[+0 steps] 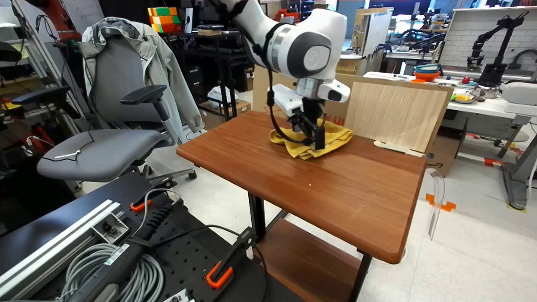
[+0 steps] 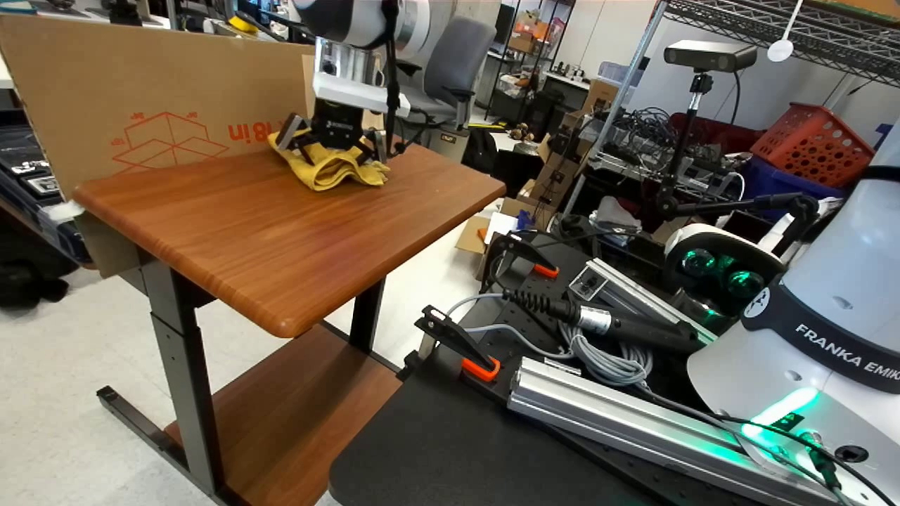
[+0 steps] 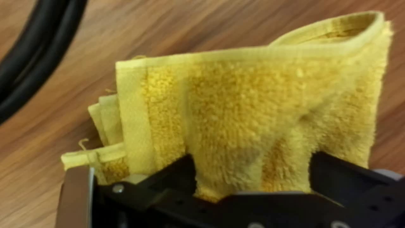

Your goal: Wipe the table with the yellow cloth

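Wrist view, bottom: gripper (image 3: pixel 234 182) is set wide, cut off by the frame. Centre: yellow cloth (image 3: pixel 234 104) is seen folded, rumpled, thick-piled, pale-hemmed, looped at upper right, near side hidden by gripper. It is laid on the table (image 3: pixel 41 158), whose grain is blurred.

The cloth (image 2: pixel 329 171) lies on the table (image 2: pixel 281 235) beneath the hand (image 2: pixel 335 145), before the cardboard (image 2: pixel 176 88).

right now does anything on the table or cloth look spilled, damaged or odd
In the wrist view a loose thread curls off the left side of the yellow cloth, as if fraying. In an exterior view a lone pale speck breaks the brown of the table, perhaps a crumb or glint. I see no spill.
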Motion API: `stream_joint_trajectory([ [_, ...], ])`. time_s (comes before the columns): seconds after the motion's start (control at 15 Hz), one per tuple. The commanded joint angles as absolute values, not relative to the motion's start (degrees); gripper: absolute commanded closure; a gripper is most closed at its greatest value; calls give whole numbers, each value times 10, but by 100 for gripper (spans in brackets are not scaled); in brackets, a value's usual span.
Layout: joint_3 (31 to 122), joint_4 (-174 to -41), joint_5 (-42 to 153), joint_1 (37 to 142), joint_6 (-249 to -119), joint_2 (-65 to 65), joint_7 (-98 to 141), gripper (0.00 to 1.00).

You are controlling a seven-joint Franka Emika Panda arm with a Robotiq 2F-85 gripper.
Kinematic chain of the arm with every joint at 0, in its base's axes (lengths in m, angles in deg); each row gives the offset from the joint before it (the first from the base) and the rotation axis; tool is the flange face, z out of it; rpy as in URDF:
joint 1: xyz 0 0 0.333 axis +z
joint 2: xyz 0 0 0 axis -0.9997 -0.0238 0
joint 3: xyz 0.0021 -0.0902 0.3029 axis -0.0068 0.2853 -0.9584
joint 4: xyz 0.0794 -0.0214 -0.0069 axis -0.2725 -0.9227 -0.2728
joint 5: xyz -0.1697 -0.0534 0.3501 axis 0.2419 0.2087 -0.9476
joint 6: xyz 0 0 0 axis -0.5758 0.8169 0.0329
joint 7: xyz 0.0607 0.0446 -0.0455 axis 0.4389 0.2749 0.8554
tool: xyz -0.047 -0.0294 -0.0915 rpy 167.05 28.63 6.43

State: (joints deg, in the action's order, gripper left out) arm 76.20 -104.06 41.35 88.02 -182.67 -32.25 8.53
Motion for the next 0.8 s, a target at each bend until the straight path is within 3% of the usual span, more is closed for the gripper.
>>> stream_joint_trajectory([
  [0.0,723,-1144,424,913,-1863,-280,136,0],
  [0.4,679,-1316,454,951,-1897,-190,226,0],
  [0.73,714,-1395,525,945,-1894,-155,247,0],
])
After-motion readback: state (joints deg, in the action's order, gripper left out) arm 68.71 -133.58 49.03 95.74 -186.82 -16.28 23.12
